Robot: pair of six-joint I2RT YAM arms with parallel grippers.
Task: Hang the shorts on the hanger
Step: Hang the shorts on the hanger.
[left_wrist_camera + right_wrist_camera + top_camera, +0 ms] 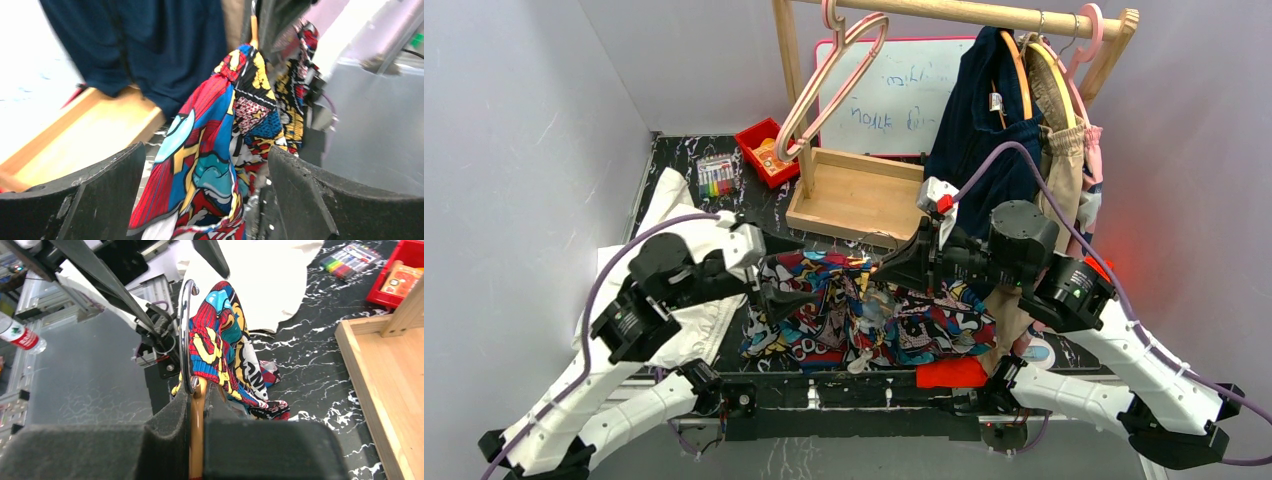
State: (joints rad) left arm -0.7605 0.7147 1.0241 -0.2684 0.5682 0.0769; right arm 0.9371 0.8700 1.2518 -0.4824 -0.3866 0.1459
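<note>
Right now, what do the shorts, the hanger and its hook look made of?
The shorts look like thin printed cloth, matte, hanging in soft folds. The hanger is smooth, glossy orange: probably plastic, possibly varnished wood. The hook is silvery, with bright reflections: metal.

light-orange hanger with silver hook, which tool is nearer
Right. The right tool clamps the light-orange hanger; the left tool is open around the comic-print shorts, apart from it.

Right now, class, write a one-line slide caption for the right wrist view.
Right gripper shut on the light-orange hanger below its silver hook, comic-print shorts hanging alongside, above the black marbled table.
</note>
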